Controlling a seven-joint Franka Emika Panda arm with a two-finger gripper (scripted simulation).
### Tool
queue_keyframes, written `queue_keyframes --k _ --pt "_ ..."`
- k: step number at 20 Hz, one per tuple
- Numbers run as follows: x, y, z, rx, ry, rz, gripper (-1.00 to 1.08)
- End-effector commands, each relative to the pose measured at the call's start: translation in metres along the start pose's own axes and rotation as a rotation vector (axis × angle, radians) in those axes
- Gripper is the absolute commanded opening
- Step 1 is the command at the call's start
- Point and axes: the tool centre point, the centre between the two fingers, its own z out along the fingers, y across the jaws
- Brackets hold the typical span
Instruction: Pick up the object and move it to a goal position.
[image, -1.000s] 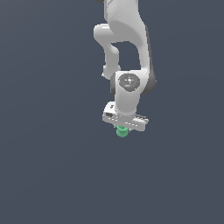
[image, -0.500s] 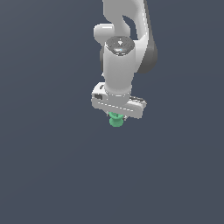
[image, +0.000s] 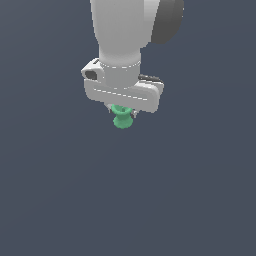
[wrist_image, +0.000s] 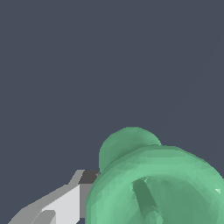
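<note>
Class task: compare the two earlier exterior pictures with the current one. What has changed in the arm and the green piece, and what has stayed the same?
The arm, with the gripper, has moved towards the exterior view's left and appears larger in the picture, as if nearer the camera. The green spool travelled with it. Unchanged: the spool stays clamped under the gripper, hanging below it, over the same plain dark background. Nothing was let go.

Nothing stands anywhere near the hand (image: 121, 114) holding the spool (image: 122, 117).
</note>
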Motion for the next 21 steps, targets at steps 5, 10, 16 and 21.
queue_keyframes --k 5,10,16,21 --pt "0.009 0.016 -0.055 -0.001 -0.002 -0.001 -1.0" --pt "0.014 0.022 -0.08 -0.001 -0.002 -0.001 -1.0" --pt "0.018 0.026 -0.094 -0.001 -0.002 -0.001 -1.0" --pt "0.019 0.026 -0.094 -0.001 -0.002 -0.001 -1.0"
